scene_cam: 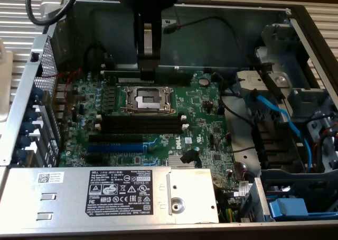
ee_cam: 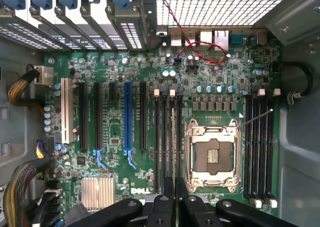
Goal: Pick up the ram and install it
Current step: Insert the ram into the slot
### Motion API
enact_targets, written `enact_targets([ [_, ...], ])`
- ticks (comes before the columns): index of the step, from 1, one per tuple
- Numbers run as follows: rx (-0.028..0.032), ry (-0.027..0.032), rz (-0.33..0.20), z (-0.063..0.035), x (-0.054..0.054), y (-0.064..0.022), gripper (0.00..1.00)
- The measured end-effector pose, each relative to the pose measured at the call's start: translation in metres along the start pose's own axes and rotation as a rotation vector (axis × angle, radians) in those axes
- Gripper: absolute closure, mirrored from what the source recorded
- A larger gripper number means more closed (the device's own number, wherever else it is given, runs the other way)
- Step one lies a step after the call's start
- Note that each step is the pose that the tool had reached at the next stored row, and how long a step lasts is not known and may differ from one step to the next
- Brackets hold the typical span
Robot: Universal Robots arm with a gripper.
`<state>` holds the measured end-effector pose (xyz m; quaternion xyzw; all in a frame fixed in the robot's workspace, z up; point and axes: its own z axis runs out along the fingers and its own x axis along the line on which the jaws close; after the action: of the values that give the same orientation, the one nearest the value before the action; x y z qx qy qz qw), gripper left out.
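The jaws pinch the ram (ee_cam: 173, 137) edge-down, parallel to the slots (ee_cam: 158, 137) beside the socket (ee_cam: 212, 154) (aligned for seating). It looks unseated.

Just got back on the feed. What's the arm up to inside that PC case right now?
The arm's gripper has its jaws closed on the ram, carrying it on edge over the motherboard of the open case. In the wrist view the stick runs in line with the black slots beside the empty CPU socket. It appears to hang above those slots rather than sit in one, so the ram is picked up but not yet installed.
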<state>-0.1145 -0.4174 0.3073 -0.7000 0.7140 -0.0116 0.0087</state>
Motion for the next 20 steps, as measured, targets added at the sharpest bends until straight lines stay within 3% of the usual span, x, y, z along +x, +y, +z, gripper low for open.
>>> enact_targets([
  [5,0.0028,0.0002,0.000,0.0089,0.006,0.0002,0.87],
  [10,0.0244,-0.0004,0.000,0.0146,0.007,0.0023,0.87],
  [20,0.0264,-0.0007,0.000,0.0328,0.013,0.0073,0.87],
])
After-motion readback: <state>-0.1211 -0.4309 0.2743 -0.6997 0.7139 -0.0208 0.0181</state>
